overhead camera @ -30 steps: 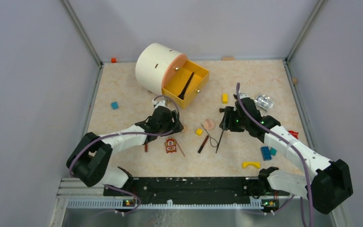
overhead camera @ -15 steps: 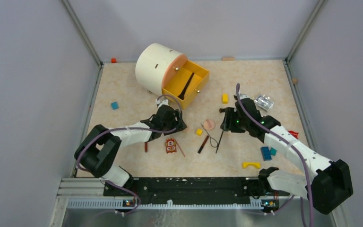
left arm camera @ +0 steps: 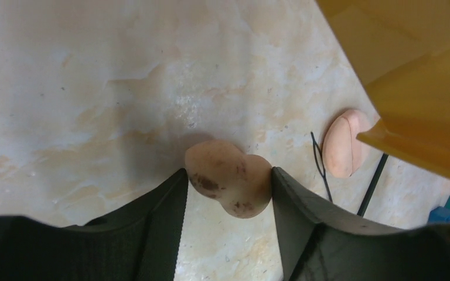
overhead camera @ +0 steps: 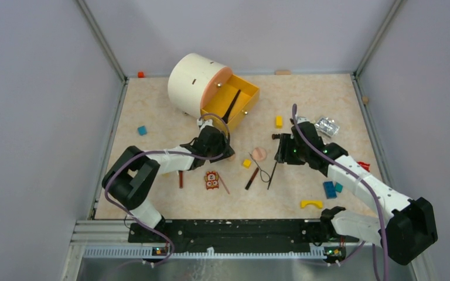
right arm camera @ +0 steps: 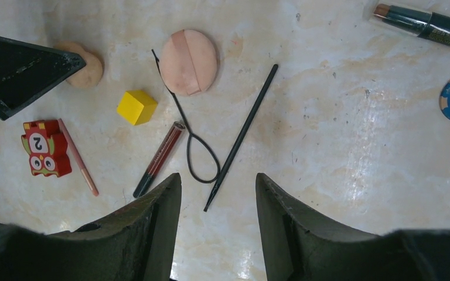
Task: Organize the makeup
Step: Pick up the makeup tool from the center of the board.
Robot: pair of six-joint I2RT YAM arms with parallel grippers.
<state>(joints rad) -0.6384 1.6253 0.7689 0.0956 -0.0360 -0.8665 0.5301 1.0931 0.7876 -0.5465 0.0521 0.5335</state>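
Note:
My left gripper (left arm camera: 227,172) (overhead camera: 227,153) has its fingertips touching both sides of a peach gourd-shaped puff (left arm camera: 228,184) on the table, just in front of the yellow drawer (overhead camera: 252,93). My right gripper (right arm camera: 218,181) (overhead camera: 279,151) is open and empty above a thin black stick (right arm camera: 243,134). Beside that stick lie a black wire-loop tool (right arm camera: 196,146), a red-brown pencil (right arm camera: 159,158), a round peach puff (right arm camera: 188,62) and a pink pencil (right arm camera: 77,157). A black brush (overhead camera: 230,106) lies in the drawer. A red stick (overhead camera: 180,179) lies near the left arm.
The drawer sticks out of a white cylinder (overhead camera: 190,82). An orange-red toy figure (overhead camera: 212,180), yellow blocks (overhead camera: 246,163) (overhead camera: 279,121), blue blocks (overhead camera: 330,188) (overhead camera: 142,130), a yellow arch (overhead camera: 311,204) and a foil item (overhead camera: 327,125) lie about. Walls enclose the table.
My left arm has reached forward and right toward the drawer, bringing its fingers round the gourd-shaped puff. My right arm has not moved.

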